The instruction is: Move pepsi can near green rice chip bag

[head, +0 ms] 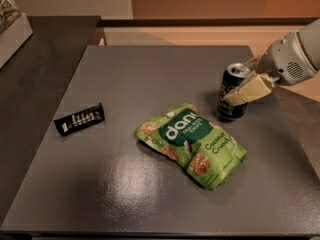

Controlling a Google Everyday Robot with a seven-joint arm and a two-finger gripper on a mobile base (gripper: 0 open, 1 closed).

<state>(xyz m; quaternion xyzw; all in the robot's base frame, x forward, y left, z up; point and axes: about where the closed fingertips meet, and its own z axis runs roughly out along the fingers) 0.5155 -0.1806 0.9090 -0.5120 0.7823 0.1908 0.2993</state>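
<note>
1. The gripper reaches in from the right edge on a rounded pale-grey arm. Its flat, cream-coloured fingers are clamped around the pepsi can, 1 lying across the near side and 1 showing behind the rim.
2. The pepsi can is a small dark-blue cylinder with a shiny silver top. It stands roughly upright at the far right of the table. Whether its base rests on the surface cannot be told.
3. The green rice chip bag lies flat near the table's middle, just near-left of the can. It is a crinkled, glossy lime-green pouch with a dark green panel, white lettering and pictured round chips. Its far right corner sits close to the can's base.
4. A small black wrapped bar, flat and oblong, lies well apart at the left.
5. The table is a smooth dark-grey slab with a soft sheen.
</note>
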